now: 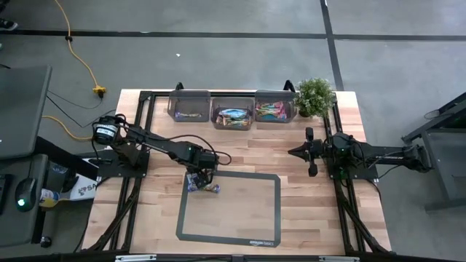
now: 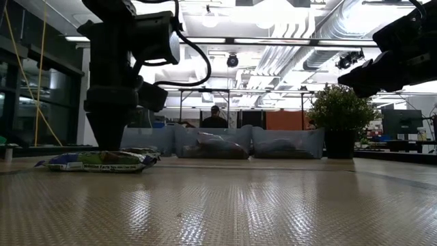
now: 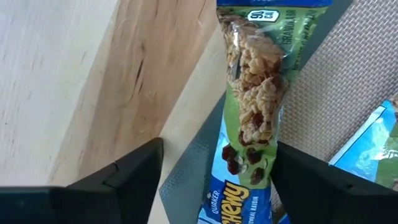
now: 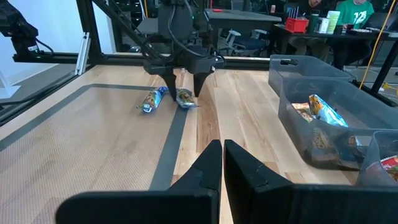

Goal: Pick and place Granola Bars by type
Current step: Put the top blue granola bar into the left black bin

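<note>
Most shiny-wrapped granola bars [image 1: 234,116] already fill the clear grey plastic bins [image 1: 189,95] at upper centre, while the left gripper [image 1: 200,182], jaws spread, straddles a remaining green-and-blue bar [image 3: 252,118]; the right gripper [image 1: 312,152] idles shut.

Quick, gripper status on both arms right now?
Left gripper: open, fingers straddling a granola bar at the mat's edge, not yet gripping.
Right gripper: closed, empty, waiting over the table's right side.

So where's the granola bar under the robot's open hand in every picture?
High: granola bar at the mat's top-left corner.
Low: far left.
Left wrist: centre.
Right wrist: upper middle.
Shared landmark: left tool, open, straddling it.
</note>
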Motion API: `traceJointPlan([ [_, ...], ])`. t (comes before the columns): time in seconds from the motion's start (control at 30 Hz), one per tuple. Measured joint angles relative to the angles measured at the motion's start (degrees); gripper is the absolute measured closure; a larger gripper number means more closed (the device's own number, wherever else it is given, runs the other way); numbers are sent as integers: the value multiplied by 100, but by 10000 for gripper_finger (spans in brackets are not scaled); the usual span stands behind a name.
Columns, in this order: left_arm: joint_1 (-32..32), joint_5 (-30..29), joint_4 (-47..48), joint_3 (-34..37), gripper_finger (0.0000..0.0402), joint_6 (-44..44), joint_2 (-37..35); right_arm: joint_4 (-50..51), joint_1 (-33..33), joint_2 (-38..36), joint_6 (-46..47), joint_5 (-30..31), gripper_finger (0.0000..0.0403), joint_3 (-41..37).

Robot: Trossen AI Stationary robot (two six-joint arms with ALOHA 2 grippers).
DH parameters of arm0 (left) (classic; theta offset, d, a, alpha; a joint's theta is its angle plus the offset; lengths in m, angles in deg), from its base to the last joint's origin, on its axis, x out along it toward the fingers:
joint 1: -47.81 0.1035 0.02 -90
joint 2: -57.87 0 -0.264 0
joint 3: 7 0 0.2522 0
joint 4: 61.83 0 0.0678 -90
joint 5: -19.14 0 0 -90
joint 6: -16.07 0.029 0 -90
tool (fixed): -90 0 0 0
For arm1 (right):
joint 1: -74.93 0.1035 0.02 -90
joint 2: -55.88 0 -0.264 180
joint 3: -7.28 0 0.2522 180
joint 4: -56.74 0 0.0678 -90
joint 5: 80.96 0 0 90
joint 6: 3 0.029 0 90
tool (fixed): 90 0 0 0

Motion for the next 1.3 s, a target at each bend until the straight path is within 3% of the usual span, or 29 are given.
traceJointPlan([
  [0.8,2,83,-59,-2,243,-175,9,2,1,0,1,0,402,0],
  [1.3,-25,125,-142,-173,274,-49,-301,2,0,0,0,-1,402,-1],
])
